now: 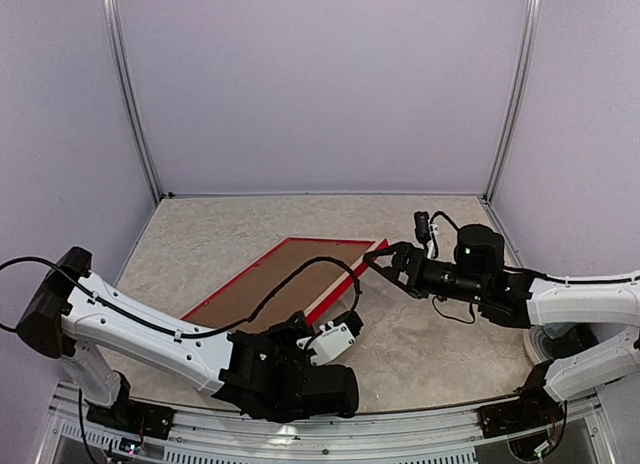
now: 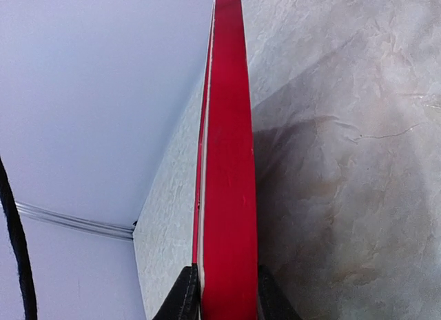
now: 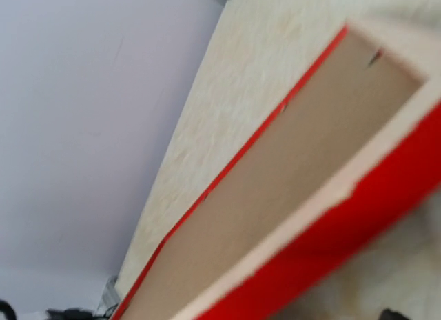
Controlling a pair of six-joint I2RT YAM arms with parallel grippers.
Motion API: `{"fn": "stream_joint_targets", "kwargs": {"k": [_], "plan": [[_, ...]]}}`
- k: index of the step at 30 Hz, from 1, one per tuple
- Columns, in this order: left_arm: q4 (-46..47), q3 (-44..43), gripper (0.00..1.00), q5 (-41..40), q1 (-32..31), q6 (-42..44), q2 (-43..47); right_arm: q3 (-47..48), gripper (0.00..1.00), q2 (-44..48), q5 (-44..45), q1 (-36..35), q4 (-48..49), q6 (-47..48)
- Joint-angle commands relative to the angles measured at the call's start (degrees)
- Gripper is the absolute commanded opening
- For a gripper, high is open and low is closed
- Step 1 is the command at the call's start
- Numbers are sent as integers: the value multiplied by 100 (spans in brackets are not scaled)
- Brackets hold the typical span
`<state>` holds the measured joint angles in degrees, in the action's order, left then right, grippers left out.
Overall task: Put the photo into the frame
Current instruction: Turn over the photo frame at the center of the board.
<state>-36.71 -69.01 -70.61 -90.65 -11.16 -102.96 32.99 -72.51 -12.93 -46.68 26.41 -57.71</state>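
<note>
Left end effector (image 2: pixel 227 303): closed on near red edge of frame (image 2: pixel 224 161), one finger each side; holding it up off the table.

Right end effector (image 1: pixel 386 261): jaws spread, nothing held, just beside frame's far right corner; seemingly placed to press or catch that corner.

Frame held tilted above tabletop (image 1: pixel 200 234), back side up, brown backing board (image 1: pixel 290 276) filling recess.

Photo not visible; perhaps under board, cannot tell. Back-up pose suits loading from behind.

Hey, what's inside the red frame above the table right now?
A brown backing board fills the frame. Anything beneath the board, the photo included, is covered, so it cannot be seen.
</note>
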Motion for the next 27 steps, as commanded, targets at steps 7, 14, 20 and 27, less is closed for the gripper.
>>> {"fn": "stream_joint_targets", "kwargs": {"k": [7,14,20,27], "plan": [[313,-917,0,333,157,285,791,84,99,1834,1947,-36,-2853,1272],[329,-1296,0,829,248,480,1097,93,99,1826,2161,-26,-3015,1557],[377,-1338,0,1304,285,480,1287,163,99,2085,2171,-5,-2859,2512],[509,-1184,0,1566,326,415,1589,229,99,2557,2321,130,-2976,3760]]}}
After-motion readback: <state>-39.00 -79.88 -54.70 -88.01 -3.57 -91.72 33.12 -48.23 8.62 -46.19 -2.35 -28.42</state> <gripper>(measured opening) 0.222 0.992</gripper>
